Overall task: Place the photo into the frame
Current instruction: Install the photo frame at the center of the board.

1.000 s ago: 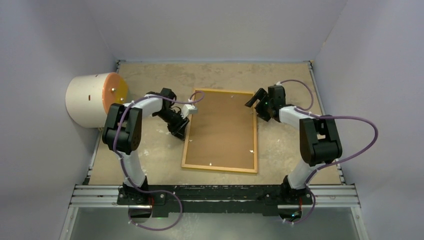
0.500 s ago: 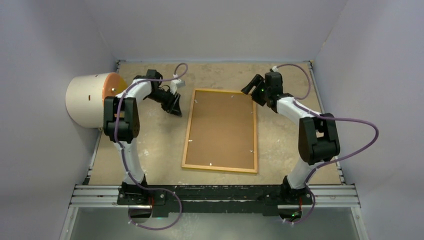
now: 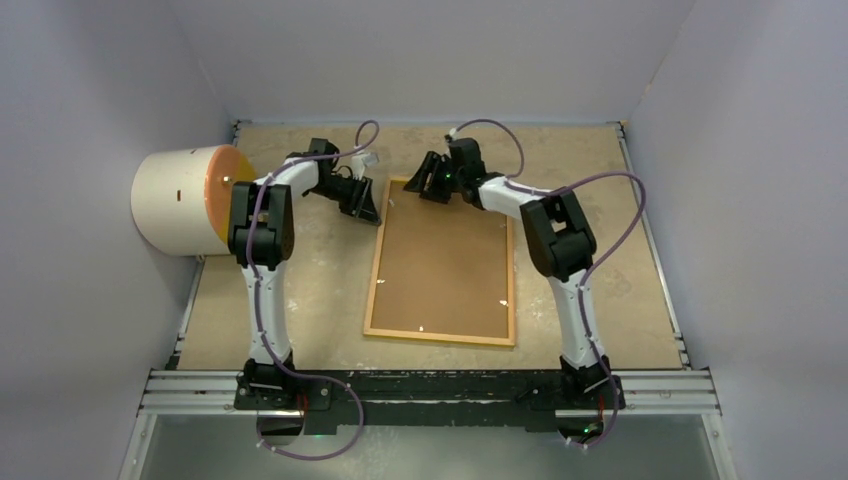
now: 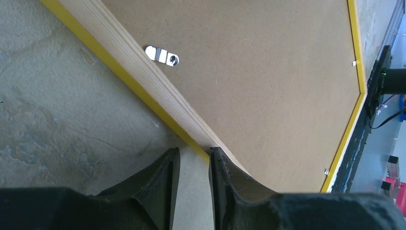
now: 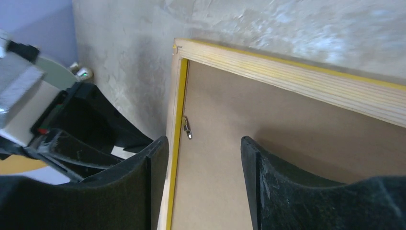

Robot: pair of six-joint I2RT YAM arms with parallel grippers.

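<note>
Though face-down, frame [image 3: 440,336] long axis near-to-far; right jaws apart, left jaws part open.

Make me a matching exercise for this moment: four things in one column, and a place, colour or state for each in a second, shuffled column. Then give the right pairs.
Things
A. frame
B. backing board
C. drum
D. right gripper

Descriptions
1. open, over the frame's far left corner
2. white with an orange end, at the left edge of the table
3. brown, set in the frame's back
4. lying flat, wooden back up

Pairs: A-4, B-3, C-2, D-1
</note>
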